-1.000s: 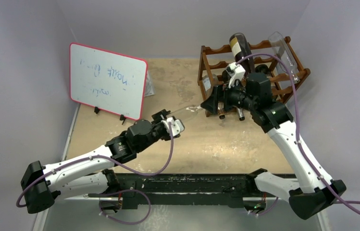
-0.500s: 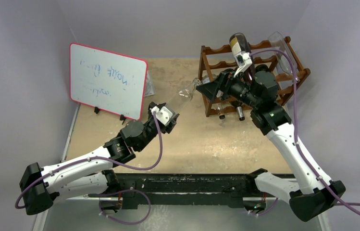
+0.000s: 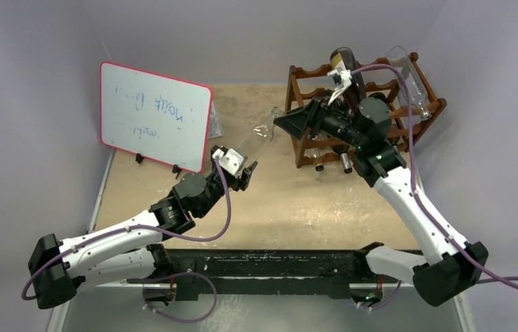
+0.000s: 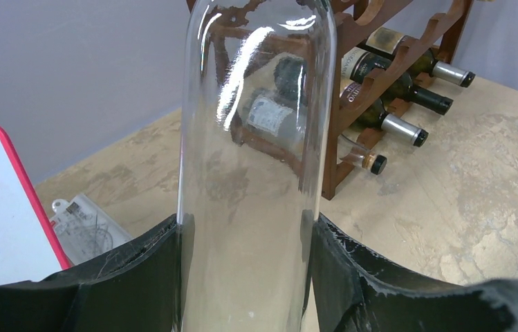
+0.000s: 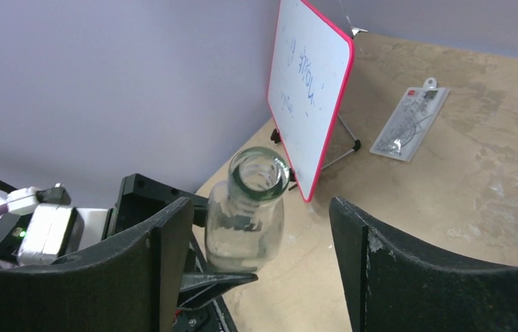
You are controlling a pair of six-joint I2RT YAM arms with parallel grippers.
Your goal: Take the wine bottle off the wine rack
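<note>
My left gripper is shut on the base of a clear glass wine bottle, held off the table and tilted up towards the rack. In the left wrist view the bottle fills the space between both black fingers. The reddish-brown wooden wine rack stands at the back right and also shows in the left wrist view. My right gripper is open just in front of the rack, by the bottle's neck. In the right wrist view the bottle's mouth sits between the spread fingers, untouched.
A red-edged whiteboard stands on small feet at the back left. A plastic packet lies behind it. The rack holds a dark labelled bottle, a clear bottle and several dark bottles low down. Walls close in on three sides.
My left arm has raised the clear bottle a little. My right gripper has swung up and left to the bottle's neck, still open.
</note>
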